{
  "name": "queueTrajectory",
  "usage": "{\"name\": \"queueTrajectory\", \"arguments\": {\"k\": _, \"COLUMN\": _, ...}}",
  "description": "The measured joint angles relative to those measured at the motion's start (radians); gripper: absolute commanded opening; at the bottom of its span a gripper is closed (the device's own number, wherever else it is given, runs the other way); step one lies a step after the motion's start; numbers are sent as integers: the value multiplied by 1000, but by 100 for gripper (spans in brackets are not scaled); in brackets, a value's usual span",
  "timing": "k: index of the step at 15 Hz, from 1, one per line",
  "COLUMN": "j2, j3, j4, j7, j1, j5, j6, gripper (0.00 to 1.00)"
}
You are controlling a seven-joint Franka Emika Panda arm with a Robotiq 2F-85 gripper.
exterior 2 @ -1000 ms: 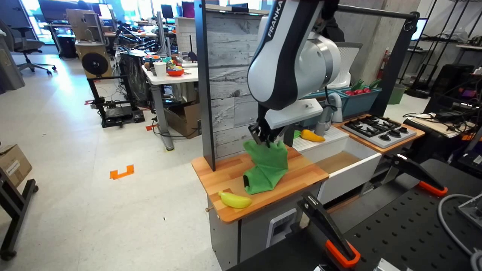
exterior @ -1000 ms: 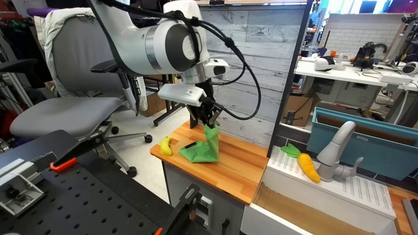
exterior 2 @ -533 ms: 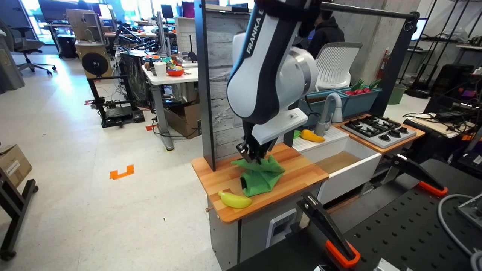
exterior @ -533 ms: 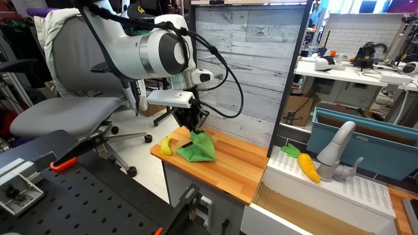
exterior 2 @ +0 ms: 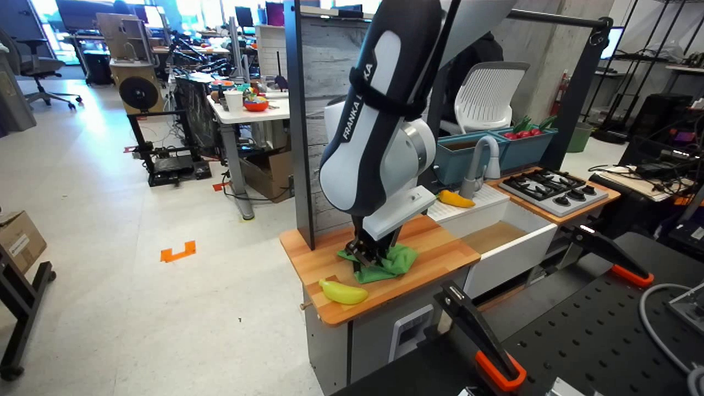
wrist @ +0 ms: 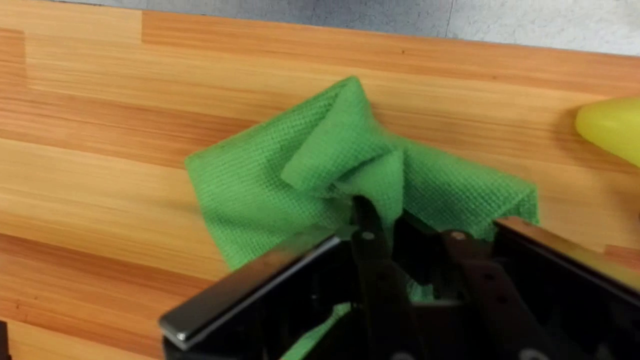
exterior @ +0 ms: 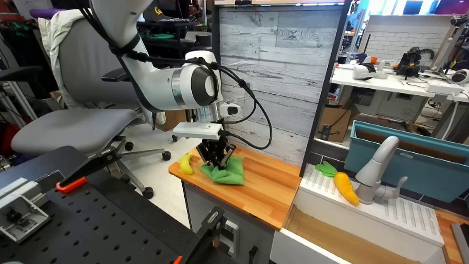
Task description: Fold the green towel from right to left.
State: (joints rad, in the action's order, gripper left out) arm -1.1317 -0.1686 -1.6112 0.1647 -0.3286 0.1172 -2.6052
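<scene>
The green towel (exterior: 234, 175) lies bunched and partly folded over on the wooden counter (exterior: 267, 194); it also shows in an exterior view (exterior 2: 400, 263). In the wrist view the towel (wrist: 250, 182) has a raised, creased fold at its middle. My gripper (exterior: 220, 167) points down onto the towel, low near the counter, also in an exterior view (exterior 2: 369, 264). In the wrist view the gripper's fingers (wrist: 384, 212) are close together with a pinch of towel between them. The fingers and arm hide part of the towel.
A yellow banana (exterior: 186, 164) lies near the counter's end, close to the towel. A grey wood-look panel (exterior: 278, 91) stands along the counter. A sink (exterior 2: 498, 236) with a faucet (exterior 2: 481, 165) and an orange carrot (exterior: 346, 189) adjoin it.
My gripper has moved down towards the counter, and slightly towards the banana's side, carrying the held towel part. The towel's raised part has dropped and now lies low in a bunch.
</scene>
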Motion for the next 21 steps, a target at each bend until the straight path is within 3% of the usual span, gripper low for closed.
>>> {"name": "queueTrajectory", "arguments": {"k": 9, "j2": -52, "j3": 3, "j4": 131, "j7": -55, "j1": 53, "j5": 18, "j6": 105, "gripper": 99}}
{"name": "queueTrajectory", "arguments": {"k": 16, "j2": -35, "j3": 15, "j4": 125, "j7": -70, "j1": 81, "j5": 18, "j6": 60, "gripper": 100}}
{"name": "queueTrajectory", "arguments": {"k": 21, "j2": 81, "j3": 27, "j4": -41, "j7": -70, "j1": 82, "j5": 18, "j6": -117, "gripper": 100}}
